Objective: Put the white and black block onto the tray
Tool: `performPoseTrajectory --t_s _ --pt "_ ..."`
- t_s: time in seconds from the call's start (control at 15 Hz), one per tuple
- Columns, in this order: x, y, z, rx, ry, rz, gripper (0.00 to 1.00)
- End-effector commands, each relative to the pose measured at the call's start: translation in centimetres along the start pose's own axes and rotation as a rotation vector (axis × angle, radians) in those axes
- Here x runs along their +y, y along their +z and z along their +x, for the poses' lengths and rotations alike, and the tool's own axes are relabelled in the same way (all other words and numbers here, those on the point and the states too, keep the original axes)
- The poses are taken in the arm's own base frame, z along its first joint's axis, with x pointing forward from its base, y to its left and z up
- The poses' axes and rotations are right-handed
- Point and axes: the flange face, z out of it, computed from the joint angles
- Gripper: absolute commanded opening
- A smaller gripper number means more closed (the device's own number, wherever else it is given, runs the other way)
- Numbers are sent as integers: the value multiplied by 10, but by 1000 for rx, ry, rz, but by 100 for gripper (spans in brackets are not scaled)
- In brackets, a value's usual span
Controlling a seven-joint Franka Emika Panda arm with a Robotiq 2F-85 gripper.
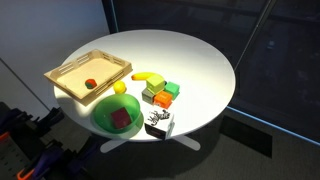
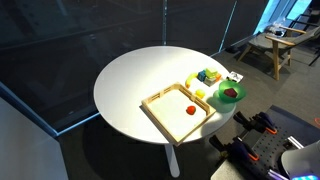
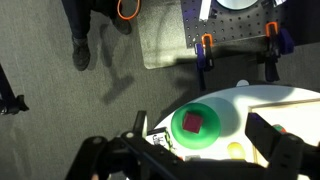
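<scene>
Plainly wide open, empty hand (image 3: pixel 197 138).

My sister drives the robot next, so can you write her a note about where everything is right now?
Claw: open, holding nothing, up above the bowl.
Block: on the table near its edge, beside the bowl, not gripped.
Tray: on the bowl's other side, with one small red thing in it.
Done: nothing yet.
Left: grab the block, carry it past the bowl, set it on the tray.
</scene>
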Motion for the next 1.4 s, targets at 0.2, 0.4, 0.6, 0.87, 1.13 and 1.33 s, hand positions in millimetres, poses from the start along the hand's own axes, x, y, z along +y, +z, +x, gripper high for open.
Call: performPoseTrajectory --t_s 0.2,0.4,0.6,0.87,1.13,1.33 --pt "-12 -3 36 107 7 12 100" --pt "-10 4 59 153 26 28 100" --pt "-6 16 83 185 48 59 100" --pt "1 38 112 200 61 111 100" --pt "7 66 138 176 82 158 100" --pt "15 90 154 129 88 193 100"
